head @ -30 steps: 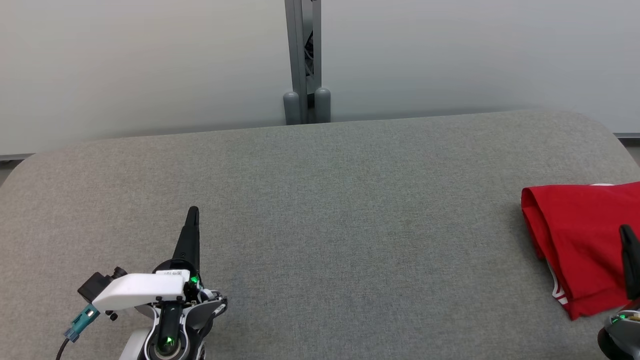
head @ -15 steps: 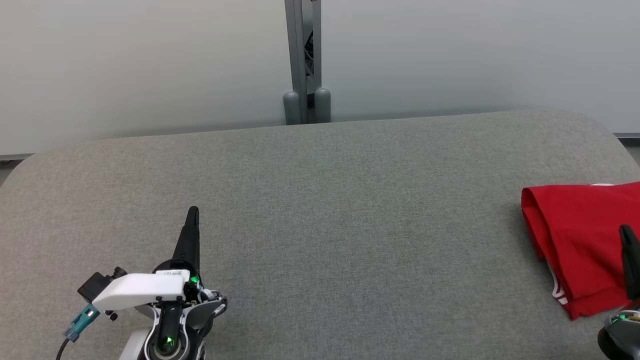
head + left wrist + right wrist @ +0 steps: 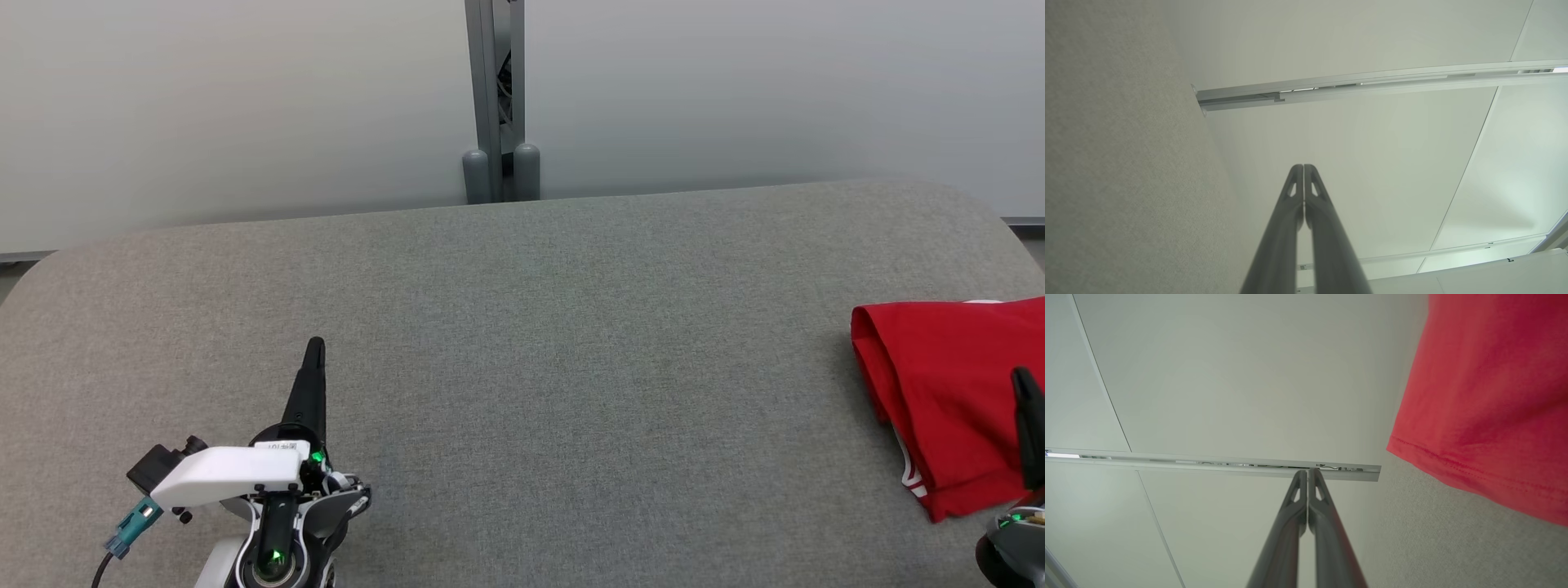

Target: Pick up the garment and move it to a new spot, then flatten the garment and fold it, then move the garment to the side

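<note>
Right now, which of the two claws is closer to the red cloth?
The right gripper, beside the red garment; the left gripper sits far across the table.

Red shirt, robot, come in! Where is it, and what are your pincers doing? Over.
Left pincer shut, holding nothing. Right pincer shut, holding nothing, beside the red shirt. Shirt folded, lying at grey table's right end. Nothing in the way.

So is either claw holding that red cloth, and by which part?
Nothing is held. The left gripper and the right gripper are both shut on nothing, and the folded red garment lies loose on the grey table.
</note>
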Robot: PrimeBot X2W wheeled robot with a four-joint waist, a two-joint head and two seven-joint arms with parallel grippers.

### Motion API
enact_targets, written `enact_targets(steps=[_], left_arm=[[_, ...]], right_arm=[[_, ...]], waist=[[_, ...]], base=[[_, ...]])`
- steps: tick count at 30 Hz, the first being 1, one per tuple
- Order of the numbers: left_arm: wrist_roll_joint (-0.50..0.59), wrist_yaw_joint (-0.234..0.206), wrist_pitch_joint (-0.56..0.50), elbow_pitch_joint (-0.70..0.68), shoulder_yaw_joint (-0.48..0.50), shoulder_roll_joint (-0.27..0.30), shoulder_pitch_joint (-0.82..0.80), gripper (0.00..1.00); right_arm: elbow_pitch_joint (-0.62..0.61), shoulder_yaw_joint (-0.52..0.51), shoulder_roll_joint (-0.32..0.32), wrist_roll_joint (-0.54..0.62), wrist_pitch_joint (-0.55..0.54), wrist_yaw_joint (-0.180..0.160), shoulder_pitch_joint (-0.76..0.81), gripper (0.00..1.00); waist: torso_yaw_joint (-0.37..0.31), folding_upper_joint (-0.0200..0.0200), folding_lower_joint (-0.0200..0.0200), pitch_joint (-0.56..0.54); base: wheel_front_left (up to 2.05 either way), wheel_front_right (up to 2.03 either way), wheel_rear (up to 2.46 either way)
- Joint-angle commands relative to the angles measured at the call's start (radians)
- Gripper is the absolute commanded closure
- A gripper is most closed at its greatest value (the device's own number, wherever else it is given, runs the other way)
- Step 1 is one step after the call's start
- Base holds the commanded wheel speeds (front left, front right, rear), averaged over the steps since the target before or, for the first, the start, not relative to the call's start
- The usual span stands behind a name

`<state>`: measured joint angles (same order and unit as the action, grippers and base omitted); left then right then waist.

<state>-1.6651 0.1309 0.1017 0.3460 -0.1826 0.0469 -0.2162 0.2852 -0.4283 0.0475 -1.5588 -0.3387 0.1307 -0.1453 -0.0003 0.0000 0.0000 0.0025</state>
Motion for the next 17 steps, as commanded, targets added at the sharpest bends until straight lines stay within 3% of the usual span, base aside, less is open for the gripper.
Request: enact_targets(steps=[1, 17], left_arm=[[-0.001, 0.004, -0.002, 0.001, 0.003, 0.002, -0.020, 1.00], [-0.001, 0.004, -0.002, 0.001, 0.003, 0.002, -0.020, 1.00]], right_arm=[[0.003, -0.002, 0.005, -0.003, -0.004, 0.000, -0.008, 1.00], [0.003, -0.002, 0.005, -0.003, -0.004, 0.000, -0.008, 1.00]], waist=[[0.000, 0.0000, 0.0000, 0.000], [0.000, 0.0000, 0.0000, 0.000]], base=[[0.00, 0.00, 0.00], [0.00, 0.00, 0.00]])
